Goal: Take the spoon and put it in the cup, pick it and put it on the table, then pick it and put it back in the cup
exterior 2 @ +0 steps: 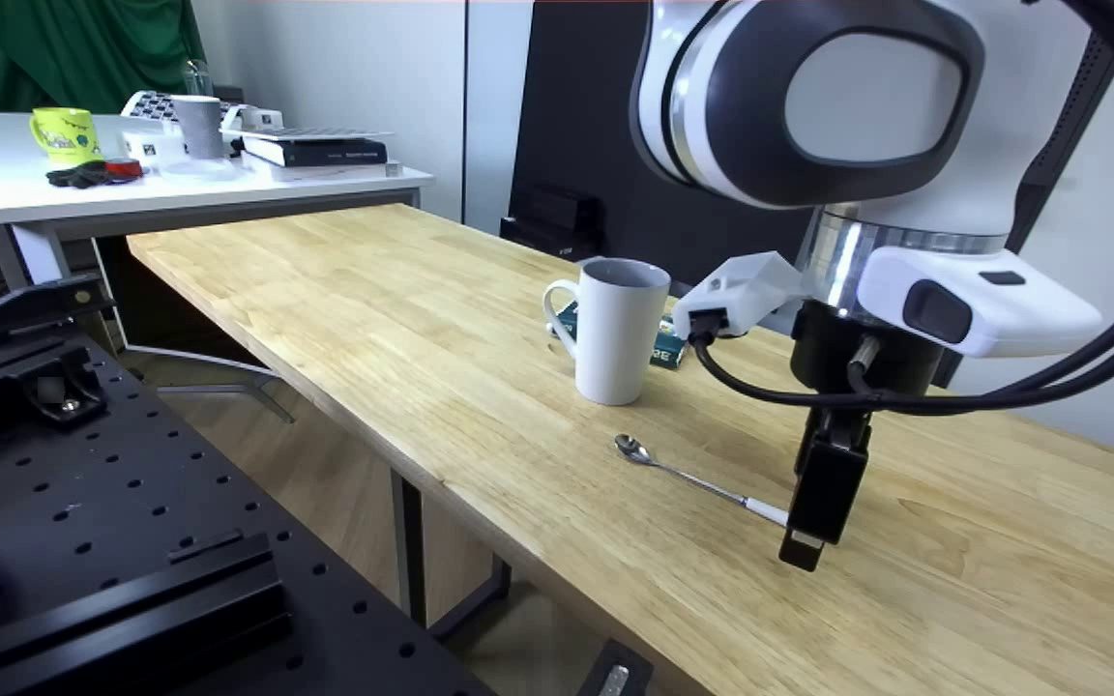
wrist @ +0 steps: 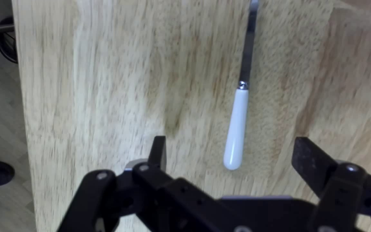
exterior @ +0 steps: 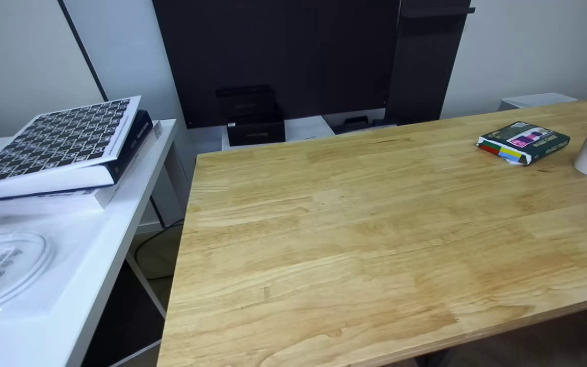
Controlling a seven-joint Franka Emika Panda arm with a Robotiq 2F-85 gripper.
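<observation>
Spoon [wrist: 243, 85] on table [wrist: 114, 96], handle [wrist: 236, 129] nearest gripper [wrist: 231, 141].

Pale walls [exterior: 543, 56] show in both exterior views; a thin dark seam [exterior: 82, 48] splits them. Large black panel [exterior: 293, 51] stands between stretches of wall, narrower dark panel [exterior: 426, 71] beside it, small ledge [exterior: 438, 12] jutting from that. Low white surface [exterior: 306, 127] at the foot bears a black box [exterior: 255, 131] (dark shape [exterior: 245, 101] just above: second box or reflection, can't tell). White side table [exterior 2: 11, 188] stands on pale legs [exterior 2: 42, 253]; green curtain [exterior 2: 73, 53] hangs behind. Floor [exterior 2: 325, 474] is brown, wood-grained. Light is cool, fairly even.
</observation>
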